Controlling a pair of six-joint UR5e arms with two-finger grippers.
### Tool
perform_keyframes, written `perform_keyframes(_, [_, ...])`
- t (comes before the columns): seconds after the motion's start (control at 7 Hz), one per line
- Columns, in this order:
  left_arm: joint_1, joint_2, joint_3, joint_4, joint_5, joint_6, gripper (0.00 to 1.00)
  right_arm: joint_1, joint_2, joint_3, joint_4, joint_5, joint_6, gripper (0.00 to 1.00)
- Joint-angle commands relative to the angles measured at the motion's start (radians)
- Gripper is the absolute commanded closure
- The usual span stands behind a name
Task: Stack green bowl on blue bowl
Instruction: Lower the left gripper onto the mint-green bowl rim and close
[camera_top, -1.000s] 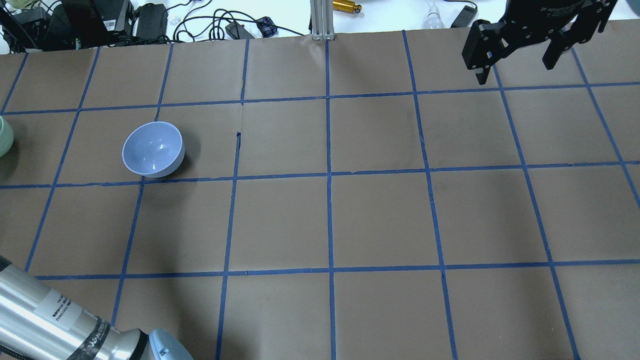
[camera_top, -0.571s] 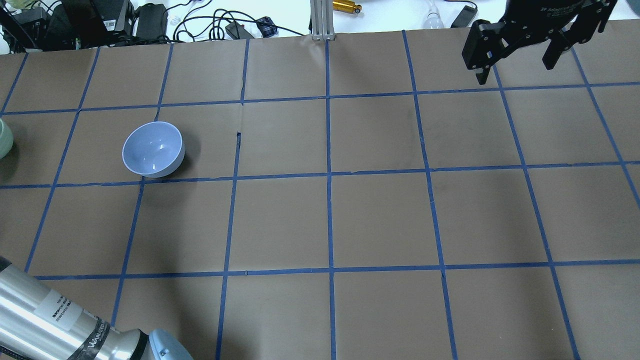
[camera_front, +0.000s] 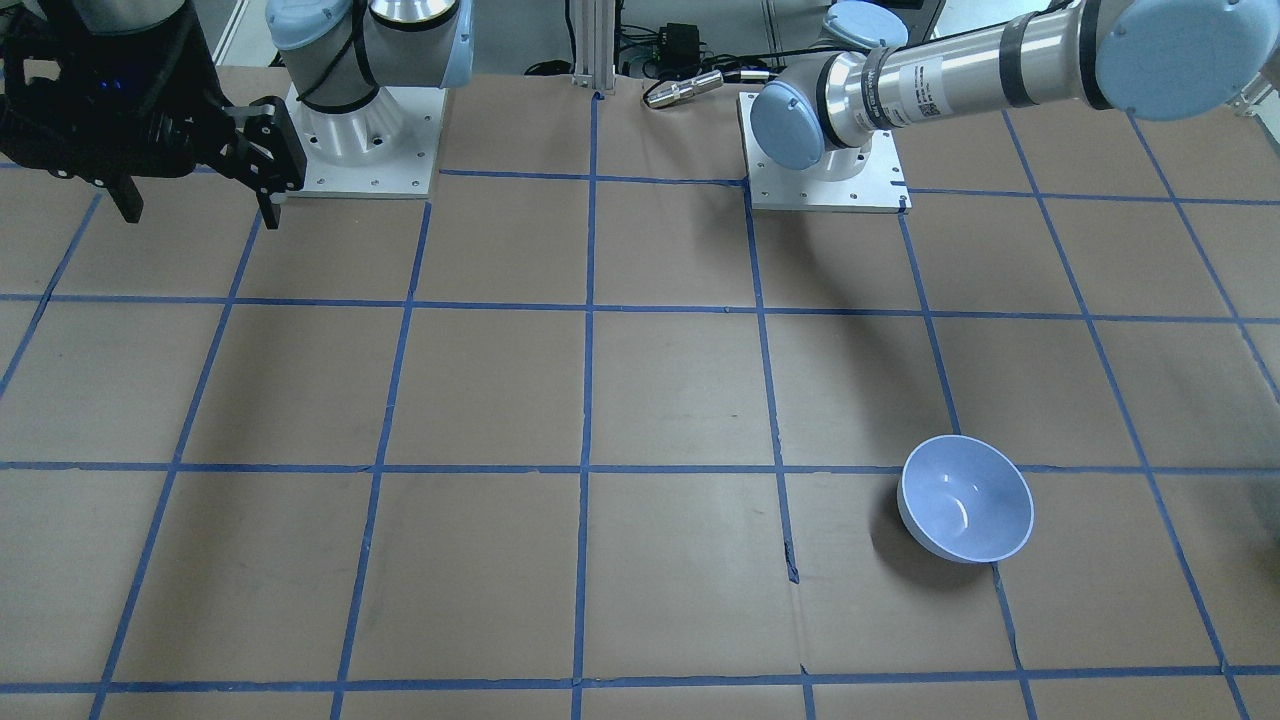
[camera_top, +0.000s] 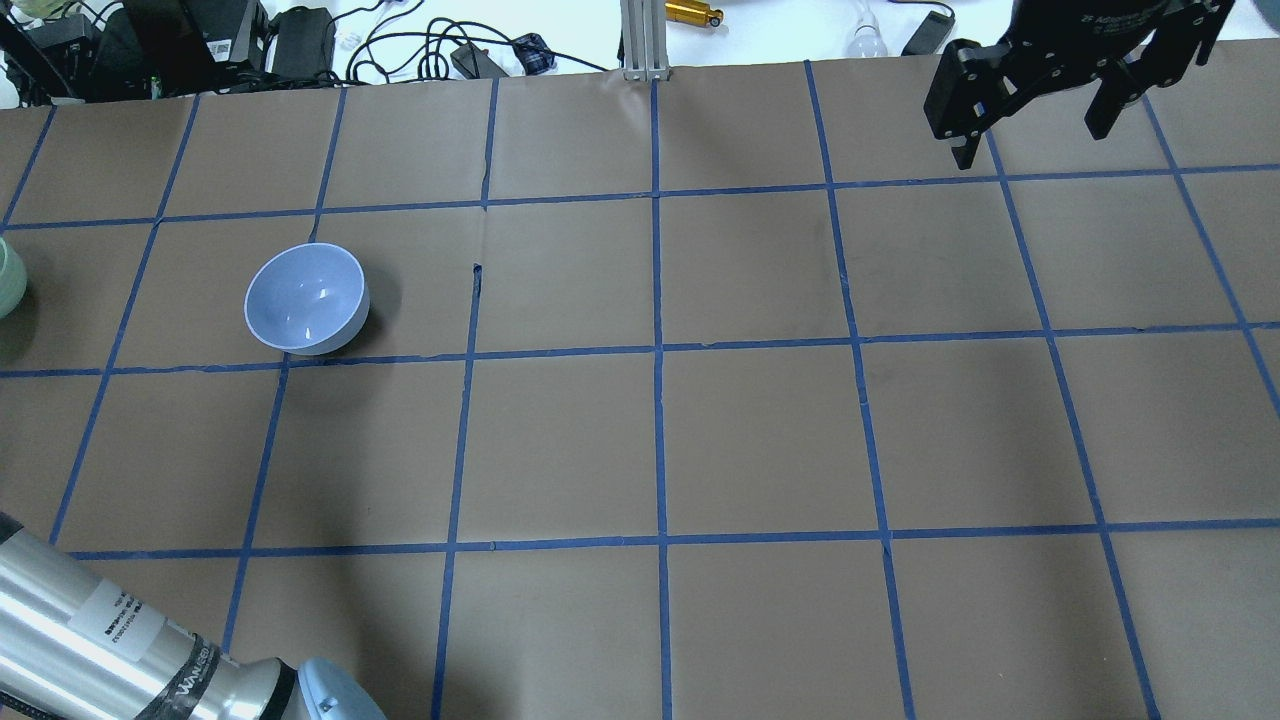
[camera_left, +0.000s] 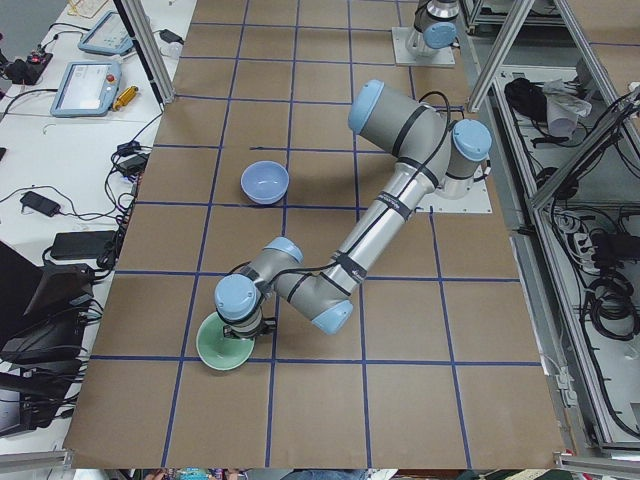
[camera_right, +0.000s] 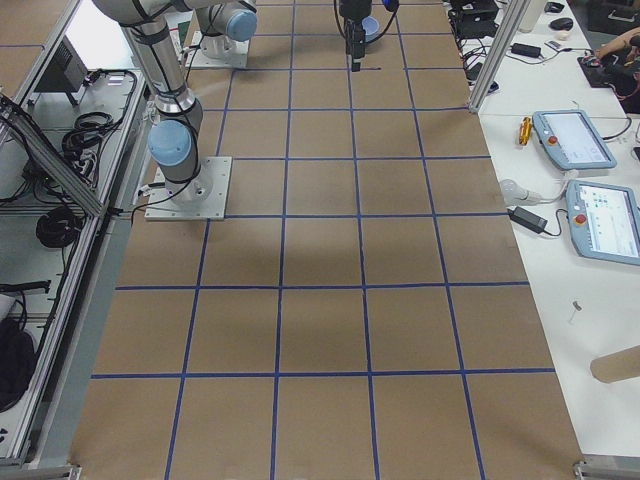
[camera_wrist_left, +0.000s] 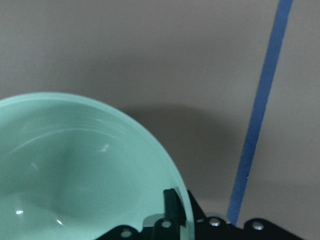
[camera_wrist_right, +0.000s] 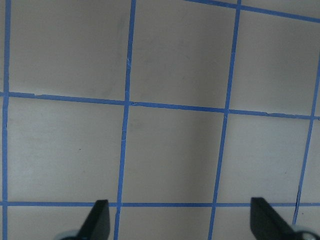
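The green bowl (camera_wrist_left: 75, 170) fills the lower left of the left wrist view; only its edge shows at the far left of the overhead view (camera_top: 8, 278). My left gripper (camera_wrist_left: 182, 206) is shut on its rim, one finger inside and one outside. In the exterior left view the gripper (camera_left: 240, 325) sits over the bowl (camera_left: 222, 350). The blue bowl (camera_top: 305, 298) stands upright and empty about one grid square from the green bowl; it also shows in the front view (camera_front: 965, 497). My right gripper (camera_top: 1030, 120) hangs open and empty over the far right corner, far from both bowls.
Cables and power supplies (camera_top: 300, 40) and an aluminium post (camera_top: 640, 40) lie beyond the table's far edge. The left arm's silver link (camera_top: 100, 630) crosses the overhead view's lower left corner. Both arm bases (camera_front: 820, 180) stand at the table's robot side.
The green bowl's visible edge has hardly moved at the overhead view's left edge. The blue bowl and the right arm have not moved.
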Motion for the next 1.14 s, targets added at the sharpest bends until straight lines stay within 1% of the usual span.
perform_keyframes(0.0, [0.000,0.001,-0.001,0.000,0.000,-0.001,1.00,0.000,0.000,0.000,0.000,0.000,0.000,0.00])
perform_keyframes(0.71, [-0.004,0.029,-0.003,-0.003,-0.003,0.004,1.00,0.000,0.000,0.000,0.000,0.000,0.000,0.00])
perform_keyframes(1.0, [-0.027,0.094,-0.020,-0.018,-0.003,0.005,1.00,0.000,0.000,0.000,0.000,0.000,0.000,0.00])
